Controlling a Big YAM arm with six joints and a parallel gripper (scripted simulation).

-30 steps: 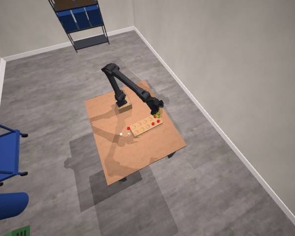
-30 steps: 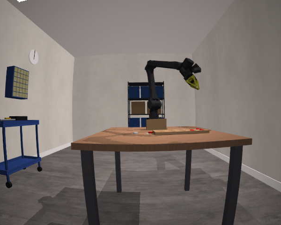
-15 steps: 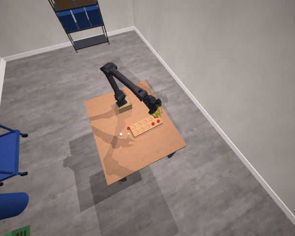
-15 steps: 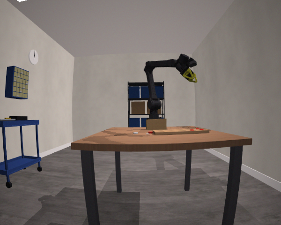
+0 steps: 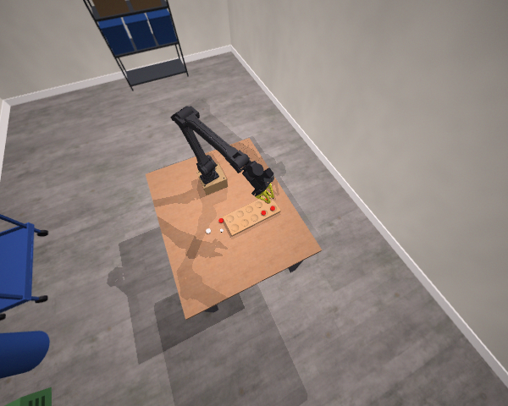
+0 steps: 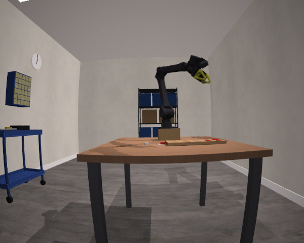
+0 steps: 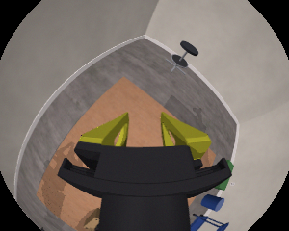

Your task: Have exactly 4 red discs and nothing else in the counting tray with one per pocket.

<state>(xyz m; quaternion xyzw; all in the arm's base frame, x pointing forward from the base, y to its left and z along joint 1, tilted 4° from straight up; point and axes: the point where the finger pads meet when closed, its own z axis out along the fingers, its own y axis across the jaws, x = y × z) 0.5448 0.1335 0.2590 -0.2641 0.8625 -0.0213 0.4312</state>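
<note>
The wooden counting tray lies flat on the table, with two rows of round pockets. Three red discs sit in pockets at its right end; the other pockets look empty. A fourth red disc lies on the table just off the tray's left end. My gripper hangs high above the tray's far right end, tilted forward, as the exterior view shows. In the wrist view its yellow fingers stand apart with nothing between them.
A white disc and a smaller white piece lie on the table left of the tray. The arm's base block stands behind the tray. A wall runs along the table's right side, with a clear stretch of floor between.
</note>
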